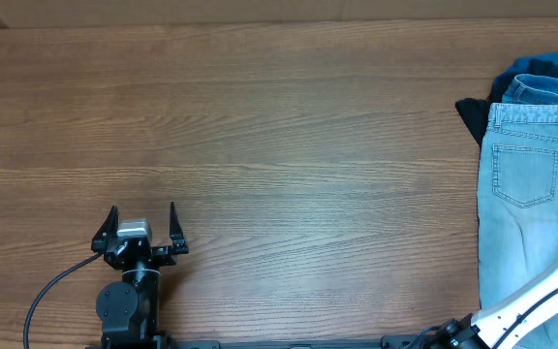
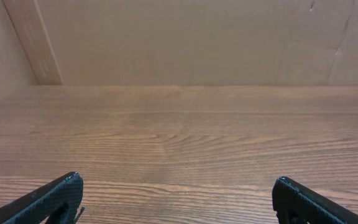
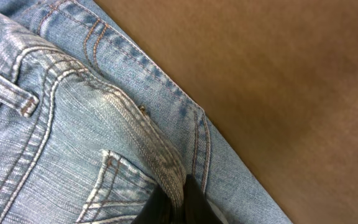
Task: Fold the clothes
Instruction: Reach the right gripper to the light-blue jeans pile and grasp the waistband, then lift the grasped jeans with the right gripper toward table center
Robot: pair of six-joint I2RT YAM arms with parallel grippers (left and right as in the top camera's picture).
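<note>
Pale blue denim shorts [image 1: 531, 194] lie at the table's right edge, one back pocket showing. Under them at the far right lie another light-blue denim piece [image 1: 542, 89], a darker blue garment [image 1: 550, 66] and a black one [image 1: 471, 118]. My right arm [image 1: 536, 296] reaches over the shorts to the frame's right edge. In the right wrist view my right gripper [image 3: 180, 200] is shut on a raised fold of the pale denim [image 3: 92, 124] beside a seam. My left gripper [image 1: 143, 221] is open and empty at the front left, far from the clothes; its fingers [image 2: 179, 183] hover over bare wood.
The wooden table [image 1: 279, 145] stretches between the two arms. A cardboard-coloured wall [image 2: 197, 37] stands behind the table's far edge. A black cable [image 1: 51, 286] loops from the left gripper.
</note>
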